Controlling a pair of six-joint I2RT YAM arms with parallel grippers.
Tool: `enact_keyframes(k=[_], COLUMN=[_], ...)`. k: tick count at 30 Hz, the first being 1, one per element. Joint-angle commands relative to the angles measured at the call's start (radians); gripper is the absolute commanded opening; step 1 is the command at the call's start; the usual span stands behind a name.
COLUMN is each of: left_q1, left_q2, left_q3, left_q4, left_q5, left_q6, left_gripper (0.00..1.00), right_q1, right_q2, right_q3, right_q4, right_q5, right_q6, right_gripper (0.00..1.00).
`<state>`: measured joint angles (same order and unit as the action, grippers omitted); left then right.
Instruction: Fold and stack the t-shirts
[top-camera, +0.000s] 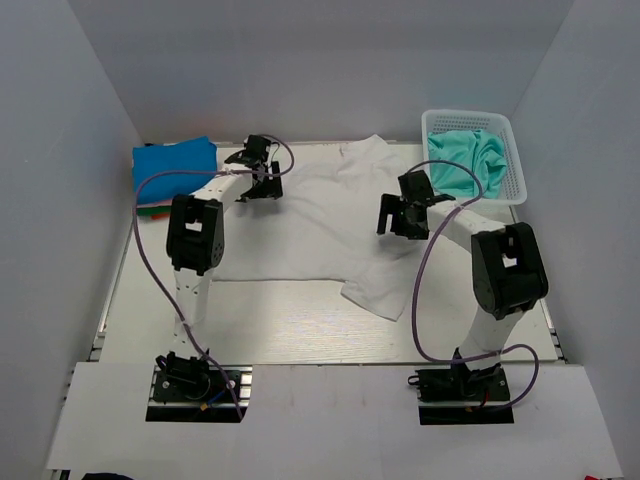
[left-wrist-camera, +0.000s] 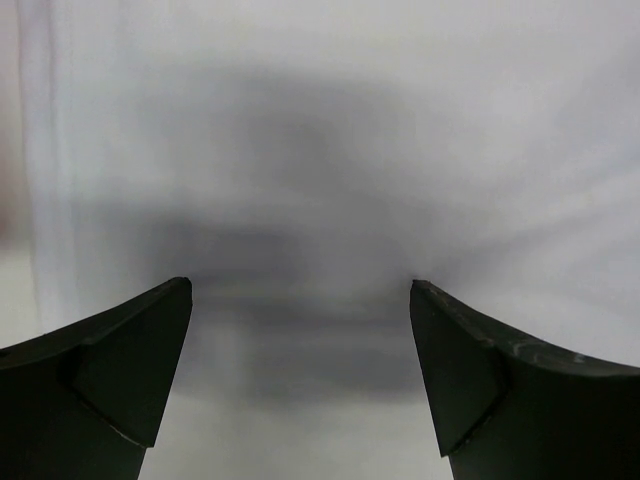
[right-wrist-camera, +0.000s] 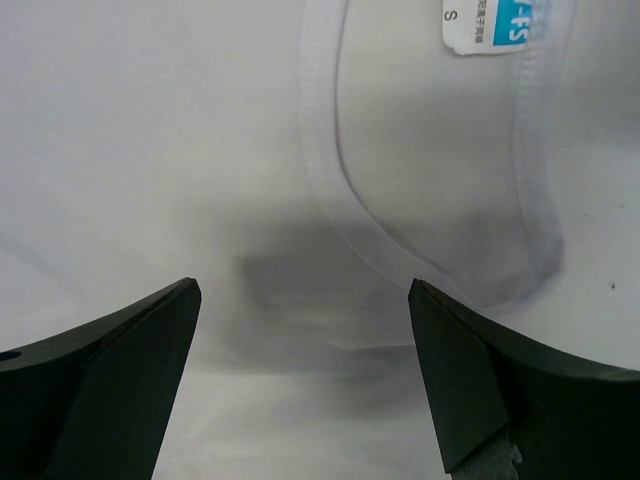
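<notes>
Pale walls close in a white tabletop (top-camera: 300, 335). The left arm reaches toward the far left corner, its left gripper (top-camera: 258, 192) pointing down over the left edge of the white t-shirt (top-camera: 310, 225), fingers (left-wrist-camera: 120, 370) spread wide and holding nothing. The right arm bends inward, the right gripper (top-camera: 396, 226) low over the shirt's collar (right-wrist-camera: 330, 170) and size label (right-wrist-camera: 487, 25), fingers equally apart. The shirt lies spread across the middle. A white basket (top-camera: 517, 150) in the far right corner holds a crumpled teal t-shirt (top-camera: 465, 160). A folded blue t-shirt (top-camera: 175, 165) sits in the far left corner.
</notes>
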<state>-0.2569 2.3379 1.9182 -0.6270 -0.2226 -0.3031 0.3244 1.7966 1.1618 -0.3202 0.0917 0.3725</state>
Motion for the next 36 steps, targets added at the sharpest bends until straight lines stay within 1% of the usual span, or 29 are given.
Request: enact_keyframes(k=[1,2,3,4,5,6,7,8,9,10,11,12,13,14,15,17,18,20,23,25,29,33,36], left_q1=[0.001,-0.008,-0.008,-0.008,-0.008,-0.008,-0.008,-0.008,0.001,0.001,0.001,0.001,0.001,0.001,0.01,0.019,0.019,0.031,0.054,0.054,0.087,0.096,0.107], left_q2=[-0.23,-0.335,-0.391,-0.444,-0.5,-0.605,-0.655,-0.699,-0.738,-0.805,-0.839,-0.868,-0.899,-0.958,-0.986,-1.047,-1.06,-1.069,-1.069,-1.048,-1.019,-1.063,-1.049], left_q3=[-0.163,-0.212,-0.263,-0.372,-0.436,-0.497,-0.612,-0.666,-0.756,-0.803,-0.849,-0.936,-0.977,-1.017,-1.092,-1.145,-1.188,-1.22,-1.254,-1.263,-1.263,-1.263,-1.263], left_q4=[0.043,0.053,0.053,0.053,0.053,0.053,0.026,0.01,-0.011,-0.052,-0.066,-0.066,-0.082,-0.082,-0.082,-0.034,-0.017,0.033,0.068,0.081,0.102,0.19,0.181], left_q5=[-0.007,-0.026,-0.05,-0.098,-0.113,-0.129,-0.15,-0.165,-0.182,-0.195,-0.195,-0.205,-0.221,-0.231,-0.231,-0.231,-0.198,-0.189,-0.179,-0.198,-0.189,-0.133,-0.133], left_q6=[0.009,-0.007,-0.028,-0.086,-0.115,-0.154,-0.2,-0.281,-0.322,-0.365,-0.431,-0.459,-0.488,-0.536,-0.536,-0.545,-0.545,-0.545,-0.545,-0.554,-0.554,-0.521,-0.521], left_gripper=[1.0,1.0,1.0,1.0,1.0,1.0,1.0,1.0,1.0,1.0,1.0,1.0,1.0,1.0,1.0,1.0,1.0,1.0,1.0,1.0,0.98,0.97,0.97], right_q1=[0.031,0.034,0.039,0.054,0.062,0.064,0.083,0.09,0.093,0.111,0.113,0.123,0.131,0.148,0.154,0.179,0.182,0.2,0.22,0.229,0.249,0.269,0.281], right_q2=[-0.132,-0.147,-0.175,-0.193,-0.228,-0.279,-0.305,-0.381,-0.408,-0.43,-0.492,-0.512,-0.532,-0.58,-0.592,-0.625,-0.644,-0.657,-0.663,-0.657,-0.652,-0.648,-0.634], right_q3=[0.016,0.012,-0.013,-0.023,-0.039,-0.107,-0.135,-0.19,-0.214,-0.279,-0.299,-0.318,-0.365,-0.378,-0.392,-0.422,-0.436,-0.453,-0.499,-0.511,-0.548,-0.571,-0.58], right_q4=[-0.008,-0.035,-0.046,-0.059,-0.075,-0.077,-0.077,-0.083,-0.091,-0.111,-0.12,-0.159,-0.174,-0.187,-0.219,-0.241,-0.259,-0.286,-0.289,-0.286,-0.29,-0.284,-0.273], right_q5=[0.052,0.062,0.071,0.085,0.091,0.086,0.091,0.088,0.091,0.089,0.092,0.092,0.088,0.07,0.066,0.063,0.077,0.085,0.069,0.054,0.049,0.045,0.033], right_q6=[0.009,0.019,0.028,0.054,0.063,0.075,0.083,0.1,0.114,0.121,0.135,0.14,0.144,0.151,0.154,0.169,0.171,0.18,0.189,0.197,0.204,0.203,0.207], right_gripper=[0.9,0.9,0.9,0.9,0.9,0.9,0.9,0.9,0.9,0.9,0.9,0.9,0.9,0.9,0.9,0.9,0.9,0.9,0.9,0.9,0.9,0.9,0.9])
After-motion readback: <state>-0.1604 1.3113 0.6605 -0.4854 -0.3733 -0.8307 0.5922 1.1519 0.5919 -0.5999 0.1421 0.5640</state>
